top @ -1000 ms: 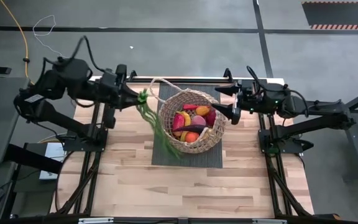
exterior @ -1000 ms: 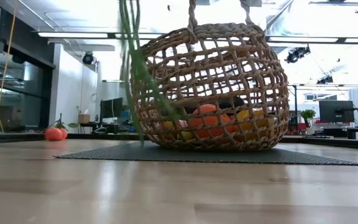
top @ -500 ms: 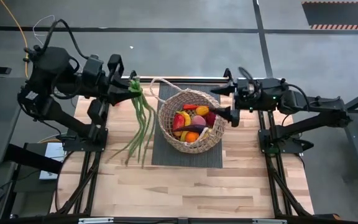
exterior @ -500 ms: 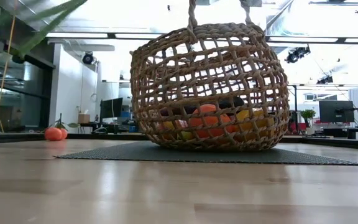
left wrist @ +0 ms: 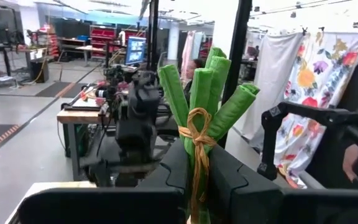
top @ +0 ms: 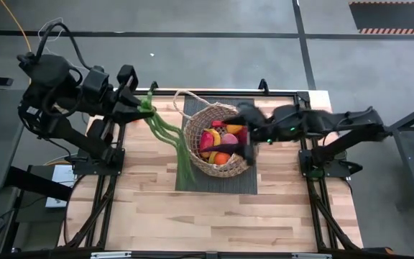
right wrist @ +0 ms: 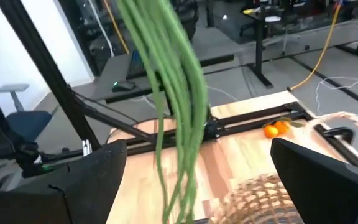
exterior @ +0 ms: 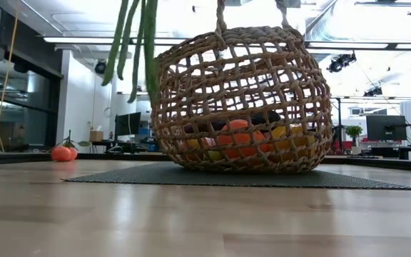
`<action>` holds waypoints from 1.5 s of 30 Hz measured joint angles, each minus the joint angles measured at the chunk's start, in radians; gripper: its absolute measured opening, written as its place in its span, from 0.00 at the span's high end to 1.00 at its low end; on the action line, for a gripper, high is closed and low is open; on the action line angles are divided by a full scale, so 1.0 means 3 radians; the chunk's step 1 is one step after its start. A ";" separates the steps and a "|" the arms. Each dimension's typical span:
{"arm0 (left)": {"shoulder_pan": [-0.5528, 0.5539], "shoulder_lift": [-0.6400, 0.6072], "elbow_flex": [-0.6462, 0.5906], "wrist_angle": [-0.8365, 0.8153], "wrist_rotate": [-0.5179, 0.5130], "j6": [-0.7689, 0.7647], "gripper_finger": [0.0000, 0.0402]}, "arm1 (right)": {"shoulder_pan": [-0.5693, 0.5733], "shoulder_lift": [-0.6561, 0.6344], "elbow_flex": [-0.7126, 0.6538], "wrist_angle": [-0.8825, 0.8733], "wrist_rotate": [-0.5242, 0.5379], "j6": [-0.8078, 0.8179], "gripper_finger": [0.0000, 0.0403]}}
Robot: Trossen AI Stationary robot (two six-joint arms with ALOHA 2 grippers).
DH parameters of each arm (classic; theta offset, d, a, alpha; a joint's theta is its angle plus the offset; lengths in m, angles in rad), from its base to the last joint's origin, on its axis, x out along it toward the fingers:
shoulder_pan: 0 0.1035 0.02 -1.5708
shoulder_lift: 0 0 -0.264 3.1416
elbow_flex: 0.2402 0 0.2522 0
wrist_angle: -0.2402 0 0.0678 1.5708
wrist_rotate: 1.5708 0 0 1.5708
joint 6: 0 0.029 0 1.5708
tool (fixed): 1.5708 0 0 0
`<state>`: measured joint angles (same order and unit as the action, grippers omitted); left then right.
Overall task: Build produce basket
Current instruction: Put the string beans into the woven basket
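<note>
A round tan open-weave wicker basket (top: 220, 140) with loop handles sits on a dark grey mat (top: 192, 180) near the far middle of a light wooden bench (top: 214, 216). Inside it lie small toy fruits and vegetables (top: 220, 141) in red, orange, yellow, pink and purple; in the low view orange and yellow pieces show through the weave. The left end effector (top: 144, 106) is raised above the bench's far left part, its fingers pressed together on the tied end of a bundle of long green bean stalks (top: 169, 133). The left wrist view shows a tan cord knotted around the bundle (left wrist: 199, 134). The stalks trail from the grip toward the basket's left side, hanging just beside its rim; from the low view their tips dangle clear of the bench. The right end effector (top: 244, 137) reaches over the basket's right rim with its fingers spread wide, holding nothing. Two small orange fruits rest far back on the bench's left.
</note>
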<state>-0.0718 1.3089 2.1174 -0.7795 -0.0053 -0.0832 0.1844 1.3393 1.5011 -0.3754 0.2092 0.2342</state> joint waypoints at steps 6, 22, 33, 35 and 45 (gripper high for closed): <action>-0.0013 -0.0002 0.0000 0.0109 0.0075 0.0144 0.97 | 0.0075 0.0518 0.0200 0.0224 0.0001 0.0079 0.04; -0.0013 -0.0002 -0.0001 0.0599 0.0065 0.0143 0.97 | 0.0041 0.1512 0.0560 0.1343 0.0145 -0.0025 0.04; -0.0012 0.0008 -0.0003 0.0922 -0.0122 0.0317 0.97 | 0.0033 0.1541 0.0560 0.1518 0.0055 0.0101 0.04; -0.0012 0.0008 -0.0003 0.0998 -0.0138 0.0317 0.97 | 0.0035 0.1567 0.0564 0.1535 0.0056 0.0143 0.04; -0.0012 0.0007 -0.0003 0.1228 -0.0195 0.0318 0.97 | 0.0036 0.1780 0.0564 0.1749 0.0190 0.0363 0.04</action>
<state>-0.0753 1.3109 2.1166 -0.4112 -0.0638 0.0122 0.1952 1.8735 1.6703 0.1493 0.2663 0.3432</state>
